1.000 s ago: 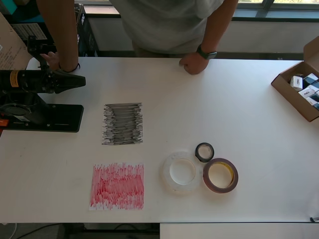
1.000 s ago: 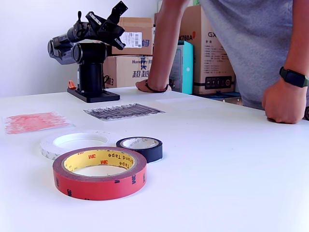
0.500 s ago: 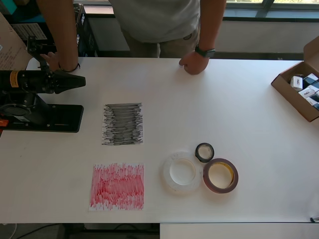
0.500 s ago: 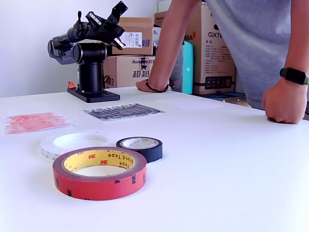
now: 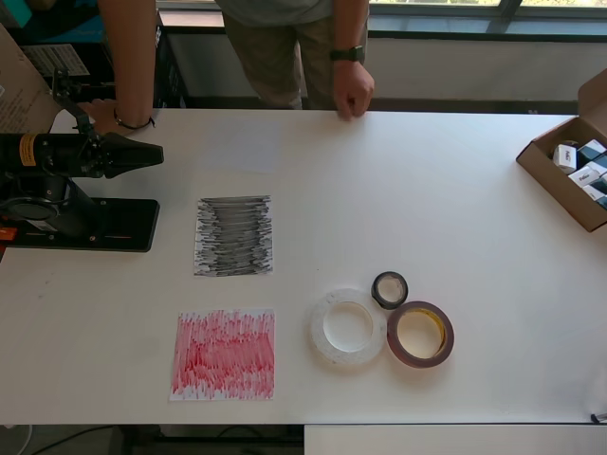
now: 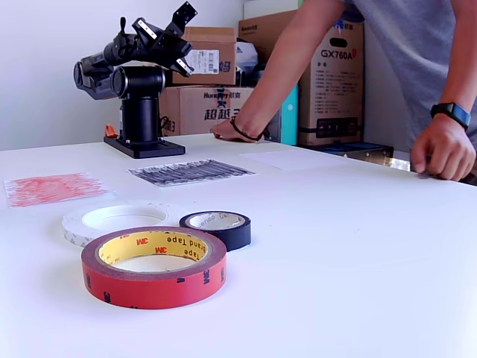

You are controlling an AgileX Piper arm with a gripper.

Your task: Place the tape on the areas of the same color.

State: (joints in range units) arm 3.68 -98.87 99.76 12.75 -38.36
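Your gripper (image 5: pixel 147 157) sits folded back over the black base plate (image 5: pixel 123 226), raised off the table, its jaws parted and holding nothing. All three rolls lie well away from it, out past the black scribbled patch (image 5: pixel 233 236) and toward the table's near edge in the overhead view: the small black tape roll (image 5: pixel 389 289), the reddish-brown tape roll (image 5: pixel 420 335) and the whitish translucent roll (image 5: pixel 345 329), clustered so closely that they look to be touching. The red scribbled patch (image 5: pixel 224 354) lies apart from the gripper too, on the same side as the black patch but further out.

No roll has been moved yet, so the step in hand looks like the first reach. Take the black roll first, since it is smallest and stands at the cluster's gripper side. Come down over it with one jaw inside its core and one outside, so you pinch the wall and do not drag its neighbours. Lift clear before carrying it to the black patch.

Against the earlier frames, arm, rolls and patches are unchanged. Only the person at the far edge has shifted: his watch hand (image 5: pixel 353 93) has slid along the edge and his body has drawn back.
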